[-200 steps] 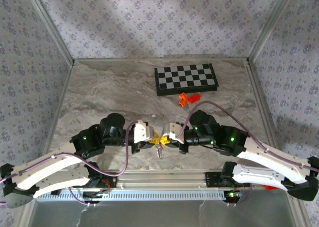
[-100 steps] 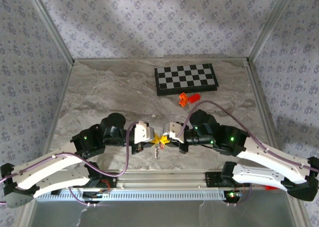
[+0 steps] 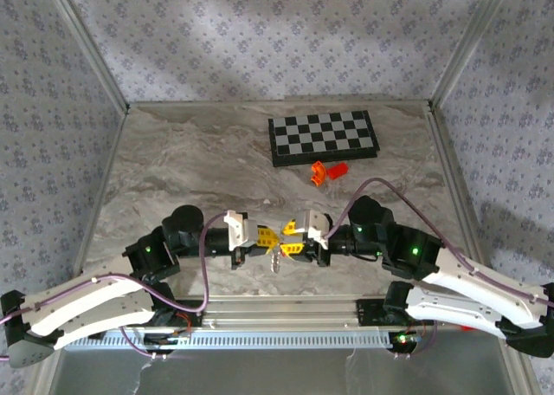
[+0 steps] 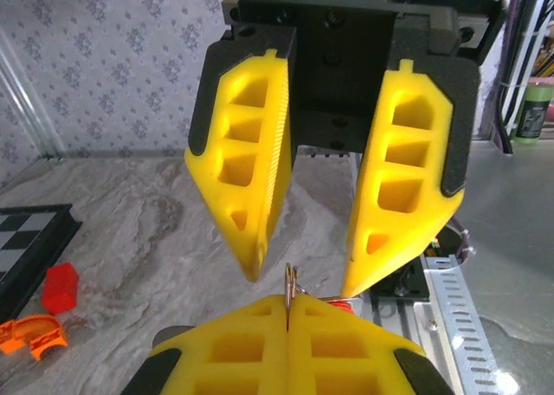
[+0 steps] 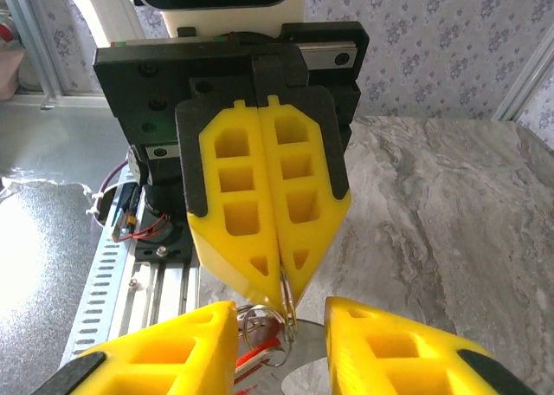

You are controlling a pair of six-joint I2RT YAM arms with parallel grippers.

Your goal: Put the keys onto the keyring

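Note:
The keyring (image 5: pixel 286 301) is a thin silvery wire ring, pinched edge-on at the tips of my left gripper (image 3: pixel 268 237), which is shut on it. In the left wrist view the keyring (image 4: pixel 291 284) sticks up from the closed yellow fingertips (image 4: pixel 260 326). Below the ring hangs a silver key with a red tag (image 5: pixel 262 355); in the top view the key (image 3: pixel 275 260) dangles well above the table. My right gripper (image 3: pixel 288 240) faces the left one, open, with its fingers (image 5: pixel 182 343) on either side of the ring and not touching it.
A black-and-white chessboard (image 3: pixel 323 137) lies at the back right, with orange (image 3: pixel 319 172) and red (image 3: pixel 339 167) plastic pieces just in front of it. An aluminium rail (image 3: pixel 286 308) runs along the near table edge under both grippers.
My right gripper has opened and let go of the ring, drawing back a little to the right. The left gripper has closed on the ring, and the key still hangs.

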